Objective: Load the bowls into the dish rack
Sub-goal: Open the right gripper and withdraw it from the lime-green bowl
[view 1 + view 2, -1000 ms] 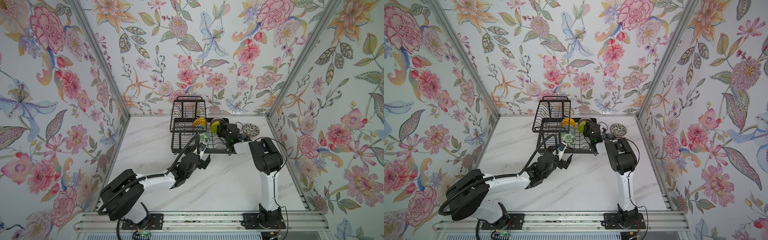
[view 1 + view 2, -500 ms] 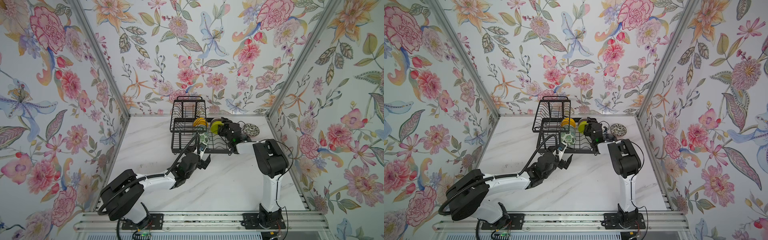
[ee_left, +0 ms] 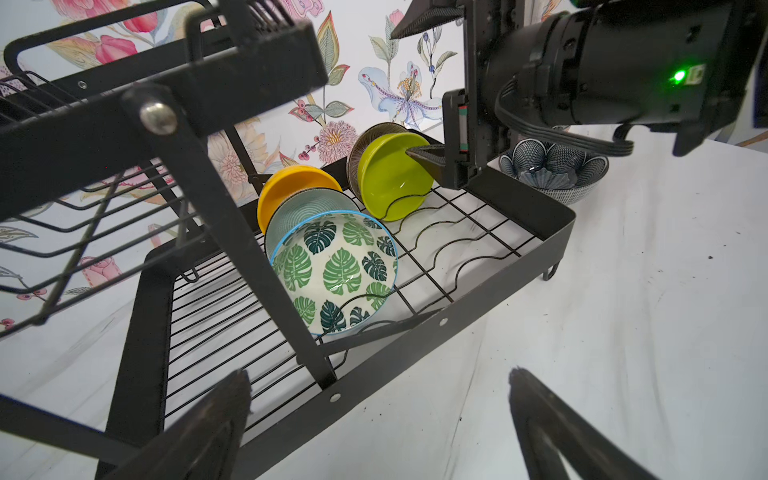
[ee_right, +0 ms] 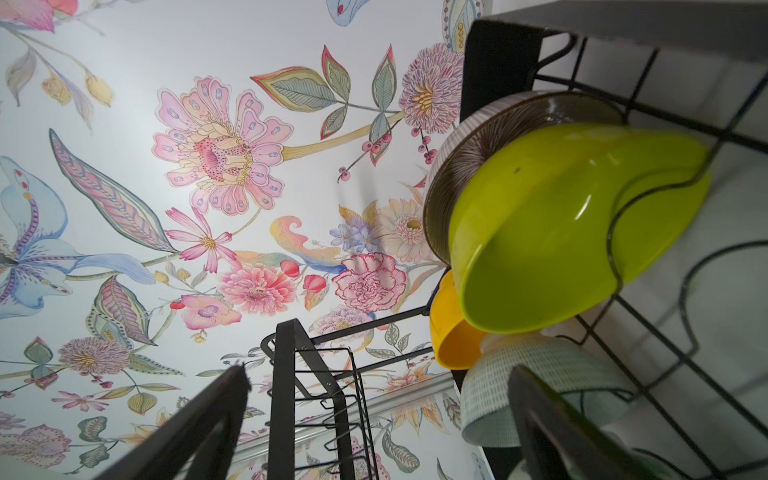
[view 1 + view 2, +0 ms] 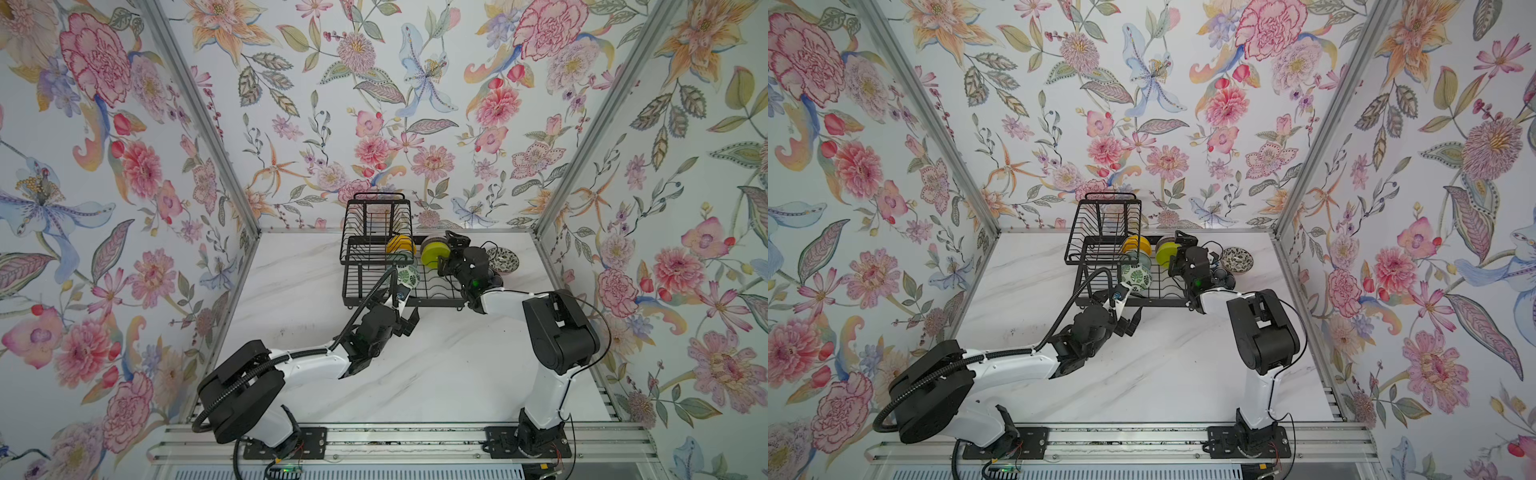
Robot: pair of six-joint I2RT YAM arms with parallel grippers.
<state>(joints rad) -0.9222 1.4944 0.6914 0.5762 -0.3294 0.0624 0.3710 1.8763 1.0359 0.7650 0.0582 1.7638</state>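
Five bowls (image 3: 334, 272) sit in the dish rack (image 3: 536, 216), two wait near the surface's (image 5: 415, 374) far right corner; left pincer (image 3: 379, 374), right pincer (image 4: 378, 369) gape empty.

Its white links (image 5: 307, 368) join black joints (image 5: 557, 332), with ribbed black cable (image 5: 299, 354).

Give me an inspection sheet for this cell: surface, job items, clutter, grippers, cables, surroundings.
Surface: white marble table, few dark specks.
Job's things: dish rack at the back; yellow bowl, aqua bowl, leaf bowl, ribbed bowl, lime bowl on edge in its lower tray; black-and-white bowl and dark blue bowl on the table beside it.
Clutter: nothing seen.
Grippers: left gripper open, empty, before the rack; right gripper open, empty, by the lime bowl, contact unclear.
Cables: black hose along the left arm; flat cable at the right wrist.
Surroundings: floral walls, aluminium base rail.
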